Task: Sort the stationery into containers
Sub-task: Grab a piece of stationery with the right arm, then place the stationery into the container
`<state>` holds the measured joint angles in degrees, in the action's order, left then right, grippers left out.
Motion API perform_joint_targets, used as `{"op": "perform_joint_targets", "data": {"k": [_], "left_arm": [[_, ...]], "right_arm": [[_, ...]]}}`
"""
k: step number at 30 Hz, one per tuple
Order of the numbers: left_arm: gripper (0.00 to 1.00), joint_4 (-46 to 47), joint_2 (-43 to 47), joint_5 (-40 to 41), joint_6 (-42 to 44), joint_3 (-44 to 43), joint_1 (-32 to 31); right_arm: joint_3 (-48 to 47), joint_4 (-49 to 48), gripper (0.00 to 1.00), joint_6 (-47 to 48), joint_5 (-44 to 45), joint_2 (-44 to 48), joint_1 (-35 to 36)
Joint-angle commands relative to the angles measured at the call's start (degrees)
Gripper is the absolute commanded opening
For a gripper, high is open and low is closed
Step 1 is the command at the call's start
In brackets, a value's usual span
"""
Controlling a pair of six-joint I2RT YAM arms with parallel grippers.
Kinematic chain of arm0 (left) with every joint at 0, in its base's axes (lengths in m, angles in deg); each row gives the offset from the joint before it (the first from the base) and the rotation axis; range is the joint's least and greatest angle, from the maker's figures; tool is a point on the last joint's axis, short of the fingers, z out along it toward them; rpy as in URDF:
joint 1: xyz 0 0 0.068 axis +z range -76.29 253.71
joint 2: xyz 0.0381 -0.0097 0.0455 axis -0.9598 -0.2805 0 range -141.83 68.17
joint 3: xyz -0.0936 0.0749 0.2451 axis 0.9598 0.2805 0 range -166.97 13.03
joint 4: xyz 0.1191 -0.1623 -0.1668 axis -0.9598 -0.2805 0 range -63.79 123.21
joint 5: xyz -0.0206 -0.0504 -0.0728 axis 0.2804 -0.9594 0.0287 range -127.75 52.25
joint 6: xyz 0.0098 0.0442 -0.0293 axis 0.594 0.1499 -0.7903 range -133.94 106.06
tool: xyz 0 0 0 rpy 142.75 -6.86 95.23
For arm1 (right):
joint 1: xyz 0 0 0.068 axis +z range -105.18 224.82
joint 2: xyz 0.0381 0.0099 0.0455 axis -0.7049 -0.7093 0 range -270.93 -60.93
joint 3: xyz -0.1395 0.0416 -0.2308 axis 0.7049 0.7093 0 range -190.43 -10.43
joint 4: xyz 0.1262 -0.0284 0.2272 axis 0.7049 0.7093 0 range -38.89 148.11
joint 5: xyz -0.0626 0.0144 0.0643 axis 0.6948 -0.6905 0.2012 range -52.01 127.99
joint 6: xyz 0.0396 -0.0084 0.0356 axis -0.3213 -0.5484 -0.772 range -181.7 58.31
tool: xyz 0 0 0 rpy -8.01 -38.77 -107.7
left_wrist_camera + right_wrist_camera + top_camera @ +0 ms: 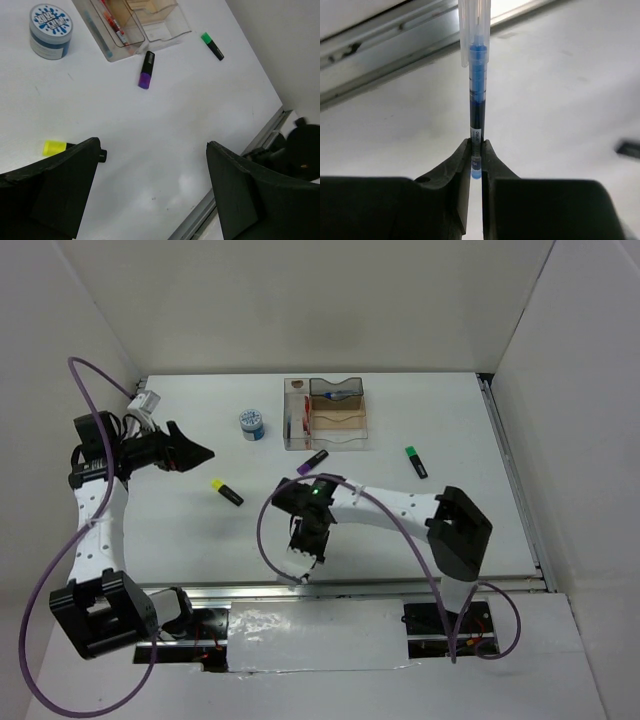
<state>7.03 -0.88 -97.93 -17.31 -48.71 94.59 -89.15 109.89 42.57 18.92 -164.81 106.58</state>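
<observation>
Left pincer at mid-left of the top view, jaws spread wide, nothing between them. It hangs over bare surface, probably parked out of the other arm's way and within reach of the yellow highlighter, which lies loose just right of it. Blue-white tub stands upright above that, near the organiser's left wall, not yet sorted. Right pincer at lower centre, pointing toward the near rail. In the wrist view the right pincer is clamped shut on a clear blue pen, pinched near one end so most of the barrel sticks out ahead. That grip would suit sliding it lengthwise into a slot. The pen is clear of the surface, not resting on it. Purple highlighter lies loose just below the organiser, upper centre. The organiser already holds a red pen in its narrow left compartment and a blue pen in the back one. Green highlighter lies alone further right, well apart from the organiser. Judgement: pen in hand goes next, three highlighters and the tub left.
</observation>
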Motion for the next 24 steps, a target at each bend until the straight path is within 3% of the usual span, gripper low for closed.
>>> {"op": "perform_joint_targets", "data": {"k": [1,5,6,7,8,10,11,13,16,24], "left_arm": [[0.99,6.21,3.48,5.57,-4.35,1.17,-0.67],[0.99,8.85,6.99,16.19,-6.90,2.23,-2.16],[0.99,9.29,7.44,18.06,-7.69,2.49,-2.69],[0.99,9.56,7.79,19.82,-8.39,2.58,-2.86],[0.99,10.43,8.06,22.63,-9.53,2.76,-3.39],[0.99,11.49,7.80,25.97,-10.94,2.85,-4.18],[0.99,11.67,7.36,26.78,-11.91,2.67,-4.79],[0.99,11.67,6.22,28.27,-12.88,2.32,-5.41],[0.99,11.67,4.81,33.97,-15.25,1.71,-6.82],[0.99,15.28,5.42,42.42,-16.66,4.61,-11.92]], "right_arm": [[-6.52,-3.29,0.00,-20.45,-11.06,7.18,-2.69],[-13.38,-11.74,0.00,-48.57,-20.01,6.85,-8.83],[-15.22,-13.85,0.00,-59.77,-21.69,6.58,-12.41],[-15.32,-20.14,0.00,-66.23,-23.45,6.49,-14.19],[-14.19,-29.42,0.00,-81.79,-24.69,7.10,-17.60],[-11.91,-38.79,0.00,-94.90,-23.65,7.81,-20.00],[-10.07,-42.75,0.00,-106.35,-20.25,7.98,-21.05],[-9.70,-50.77,0.00,-113.46,-16.54,7.46,-23.52],[-15.82,-52.55,0.00,-124.97,-8.72,3.08,-26.33],[-40.71,-39.89,0.00,-131.42,0.42,-19.51,-31.52]]}}
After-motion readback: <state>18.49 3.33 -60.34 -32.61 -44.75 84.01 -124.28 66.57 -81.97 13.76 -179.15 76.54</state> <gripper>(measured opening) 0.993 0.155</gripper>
